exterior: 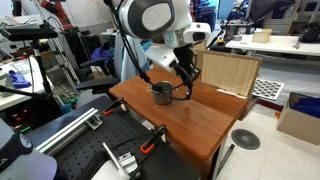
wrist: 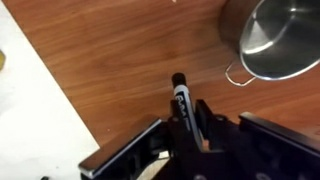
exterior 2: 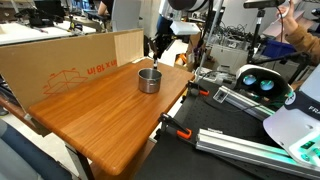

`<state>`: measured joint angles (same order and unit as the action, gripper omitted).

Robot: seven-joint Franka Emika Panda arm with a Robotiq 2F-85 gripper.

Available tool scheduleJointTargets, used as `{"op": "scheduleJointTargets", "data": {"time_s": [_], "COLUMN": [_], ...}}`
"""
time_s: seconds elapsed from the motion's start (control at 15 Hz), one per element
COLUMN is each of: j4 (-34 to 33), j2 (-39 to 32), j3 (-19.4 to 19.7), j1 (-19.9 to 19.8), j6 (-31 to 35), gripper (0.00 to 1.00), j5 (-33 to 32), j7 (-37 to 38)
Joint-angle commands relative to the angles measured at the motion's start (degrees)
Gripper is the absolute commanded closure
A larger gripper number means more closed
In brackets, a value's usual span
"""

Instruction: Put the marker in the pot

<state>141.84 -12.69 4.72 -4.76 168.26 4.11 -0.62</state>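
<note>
While gripper (wrist: 186,128) clasps marker (wrist: 180,100), arm (exterior: 150,18) near pot (wrist: 278,40)

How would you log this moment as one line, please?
claw: shut on marker | marker: held beside pot, not inside | pot: upright on table

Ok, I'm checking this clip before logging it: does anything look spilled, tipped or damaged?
Nothing stands out. The pot stands upright on the wooden table, with no spill around it. In the wrist view the gripper holds the marker, off to one side of the pot.
</note>
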Motion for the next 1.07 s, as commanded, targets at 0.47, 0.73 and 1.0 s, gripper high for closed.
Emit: {"op": "scheduleJointTargets", "data": {"time_s": [0.47, 0.73, 1.0], "j4": [5.65, 6.45, 9.25], "j2": [10.30, 13.32, 14.90], "j3": [5.72, 3.60, 0.70], "j1": [7.54, 8.48, 10.85], "j6": [2.38, 1.11, 0.44], "gripper": [0.94, 0.94, 0.94], "j5": [-20.27, -23.61, -19.67], "j7": [16.74, 20.41, 19.02]}}
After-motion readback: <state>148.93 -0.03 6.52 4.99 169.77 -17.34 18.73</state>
